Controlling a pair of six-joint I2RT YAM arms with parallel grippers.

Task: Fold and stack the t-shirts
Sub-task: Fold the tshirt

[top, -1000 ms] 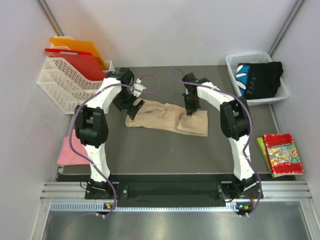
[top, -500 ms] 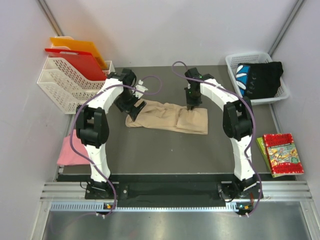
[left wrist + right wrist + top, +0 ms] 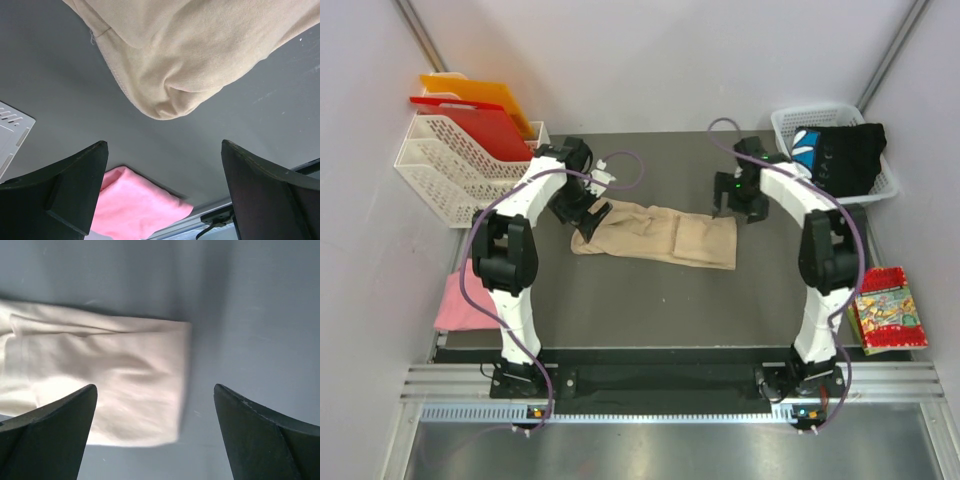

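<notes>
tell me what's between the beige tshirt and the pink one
Just bare grey tabletop between the beige t-shirt and the pink t-shirt, shown in the left wrist view.

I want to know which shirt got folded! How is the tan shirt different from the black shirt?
The tan shirt is plain, while the black shirt has a blue-and-white print. The tan shirt lies flat in a long folded strip on the table, while the black shirt is bunched up in the white basket. Both are soft cloth shirts.
</notes>
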